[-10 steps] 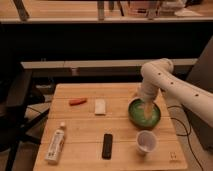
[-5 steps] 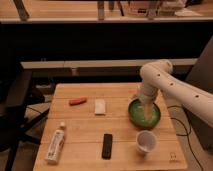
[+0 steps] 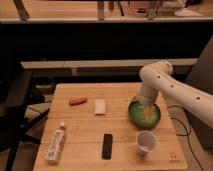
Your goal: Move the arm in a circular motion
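Note:
The white arm (image 3: 167, 85), made of thick rounded segments with small dark dots, comes in from the right edge and bends down over the right side of the wooden table (image 3: 87, 125). Its slender pale gripper (image 3: 145, 111) points down into a green bowl (image 3: 144, 113) and hangs just above or inside the bowl's middle.
On the table lie an orange-red object (image 3: 77, 101), a white block (image 3: 100, 106), a white tube (image 3: 55, 144), a black remote (image 3: 107, 145) and a white cup (image 3: 146, 141) in front of the bowl. A dark chair (image 3: 17, 107) stands at the left. Cables (image 3: 185, 131) hang at the right.
The arm's elbow and gripper have shifted very slightly over the bowl; nothing on the table has moved.

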Tool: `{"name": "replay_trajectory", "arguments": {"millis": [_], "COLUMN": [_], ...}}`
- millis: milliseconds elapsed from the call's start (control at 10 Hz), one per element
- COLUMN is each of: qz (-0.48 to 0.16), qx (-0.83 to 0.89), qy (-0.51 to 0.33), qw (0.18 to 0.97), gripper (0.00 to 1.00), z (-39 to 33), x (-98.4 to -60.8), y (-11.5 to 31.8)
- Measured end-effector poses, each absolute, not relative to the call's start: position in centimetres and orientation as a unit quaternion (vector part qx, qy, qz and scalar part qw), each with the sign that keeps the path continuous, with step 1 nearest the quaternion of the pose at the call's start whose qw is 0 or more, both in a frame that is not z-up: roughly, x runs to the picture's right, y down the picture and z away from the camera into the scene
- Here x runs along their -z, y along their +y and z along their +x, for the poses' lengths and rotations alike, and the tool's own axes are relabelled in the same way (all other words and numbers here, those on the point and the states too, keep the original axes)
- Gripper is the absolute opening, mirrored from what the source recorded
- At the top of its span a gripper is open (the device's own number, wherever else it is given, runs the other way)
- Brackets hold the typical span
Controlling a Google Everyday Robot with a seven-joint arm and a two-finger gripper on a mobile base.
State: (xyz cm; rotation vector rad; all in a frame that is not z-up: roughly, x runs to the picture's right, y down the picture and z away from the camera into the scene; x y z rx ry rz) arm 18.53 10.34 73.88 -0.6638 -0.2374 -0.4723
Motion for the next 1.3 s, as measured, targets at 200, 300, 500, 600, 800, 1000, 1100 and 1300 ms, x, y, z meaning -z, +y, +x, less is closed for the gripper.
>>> {"name": "replay_trajectory", "arguments": {"millis": [200,300,500,600,800,1000,1100,1300], "qz": [-0.321,-0.32,-0.318,-0.317,-0.317,-0.316,-0.318,-0.322], "qx": [0.247,0.25,0.259,0.263,0.272,0.28,0.279,0.274], "qy": [-0.118,-0.118,-0.121,-0.122,-0.124,-0.128,-0.128,-0.127], "qw": [0.907,0.906,0.904,0.903,0.9,0.897,0.897,0.897], "gripper": [0.8,0.8,0.8,0.8,0.8,0.8,0.8,0.8], "z": [17.5,17.5,17.2,16.8,16.3,16.0,16.7,18.1], "x": [-74.0,-74.0,-74.0,-74.1,-74.2,-74.3,-74.2,-74.0], "y": [10.5,10.4,10.3,10.2,9.9,9.7,9.8,9.9]}}
